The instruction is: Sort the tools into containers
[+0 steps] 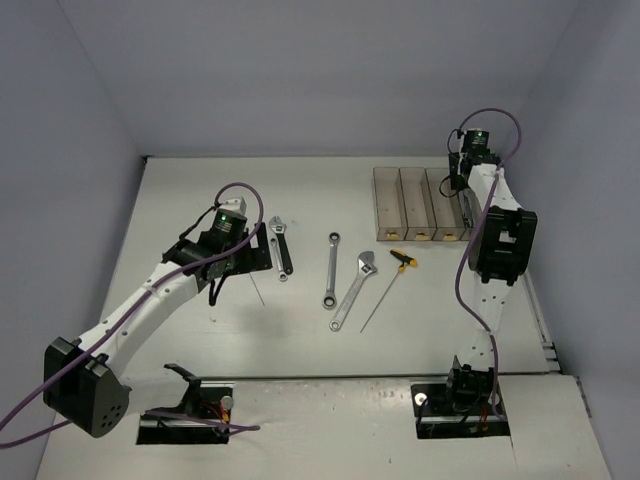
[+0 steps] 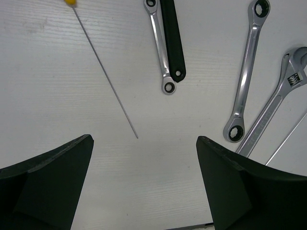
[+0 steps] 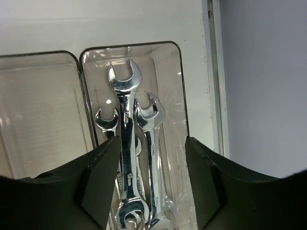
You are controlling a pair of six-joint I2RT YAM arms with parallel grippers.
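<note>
Four clear brownish containers [image 1: 420, 205] stand in a row at the back right. My right gripper [image 1: 463, 198] hangs over the rightmost container [image 3: 178, 72], open [image 3: 152, 160], its fingers astride several silver open-end wrenches [image 3: 125, 139] lying inside. On the table lie a black-handled spanner [image 1: 284, 245] beside a silver ring wrench [image 1: 277, 262], another ring wrench [image 1: 331, 268], a silver adjustable spanner [image 1: 355, 290] and a T-handle driver [image 1: 385, 290]. My left gripper [image 1: 245, 258] hovers open [image 2: 144, 163] above bare table, just short of a thin rod driver [image 2: 103, 72].
The container next to the rightmost one [image 3: 38, 105] looks empty. The table's right edge strip [image 3: 213, 72] runs close beside the bins. Walls enclose the table at the back and both sides. The black-handled spanner [image 2: 171, 40] and ring wrenches [image 2: 247, 72] lie ahead of the left fingers.
</note>
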